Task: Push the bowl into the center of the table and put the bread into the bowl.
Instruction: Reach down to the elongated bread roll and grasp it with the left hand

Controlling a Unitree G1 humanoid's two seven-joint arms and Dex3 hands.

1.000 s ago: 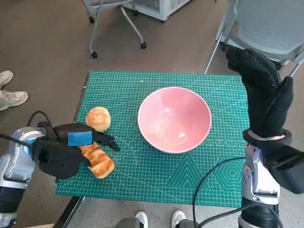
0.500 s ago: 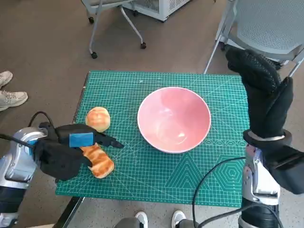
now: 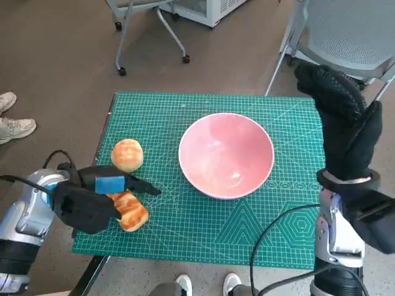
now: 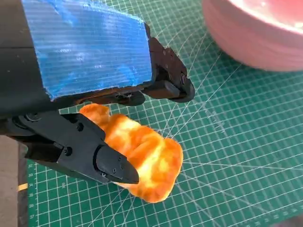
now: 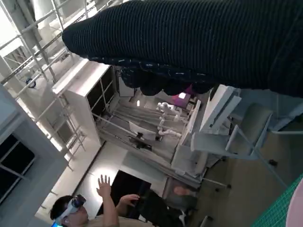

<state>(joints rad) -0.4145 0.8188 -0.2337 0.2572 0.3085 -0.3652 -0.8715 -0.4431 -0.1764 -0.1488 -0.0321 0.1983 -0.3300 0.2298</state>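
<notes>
Green cutting mat [image 3: 185, 234] covers the table. Pink bowl [image 3: 226, 154] sits near the mat's centre, empty. Right hand [image 3: 342, 123] is raised upright beside the bowl, clear of it, fingers open. Left hand [image 3: 92, 194] straddles the long bread [image 3: 131, 209], fingers [image 4: 113, 165] spread, grip not confirmed. Round bun [image 3: 128, 154] lies just beyond.

- Covering the small table: a green cutting mat [image 3: 185, 228].
- Sitting on the mat near its center: a pink bowl [image 3: 226, 154].
- Lying at nine o'clock of the bowl: a round bun [image 3: 127, 154].
- Lying at eight o'clock of the bowl: a twisted bread [image 3: 131, 211].
</notes>
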